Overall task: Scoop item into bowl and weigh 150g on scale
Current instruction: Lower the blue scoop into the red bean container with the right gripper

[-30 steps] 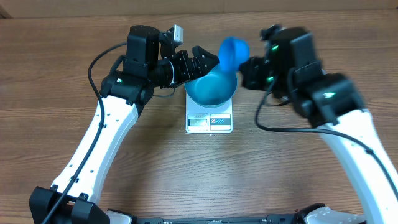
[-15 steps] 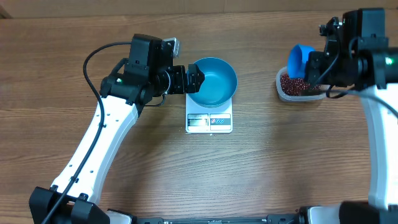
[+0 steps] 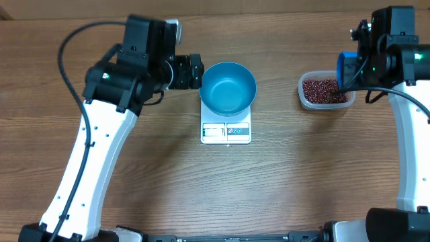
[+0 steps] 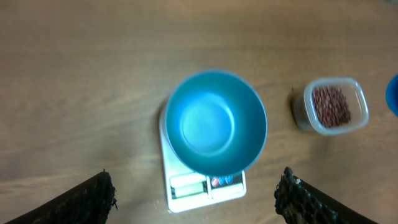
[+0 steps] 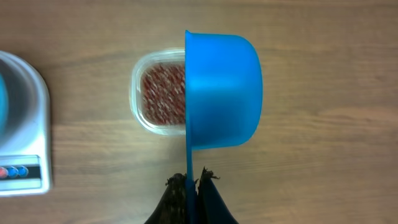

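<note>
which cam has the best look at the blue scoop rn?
Right wrist: the scoop shows large and whole, handle pinched in the shut right gripper, its cup covering part of the bean tub. Overhead shows only a small blue sliver beside that gripper; left wrist catches just a blue edge at its right border.

- clear plastic tub (image 3: 302,94) (image 4: 298,116) (image 5: 135,93), rounded-rectangular: is sitting on the table.
- small blue scoop (image 3: 345,67) (image 5: 221,87) (image 4: 393,94), handled: is hanging at one short end of the tub, tipped on its side, mouth facing the tub.
- wooden table (image 3: 302,175): is lying under the tub, brown grain showing.
</note>
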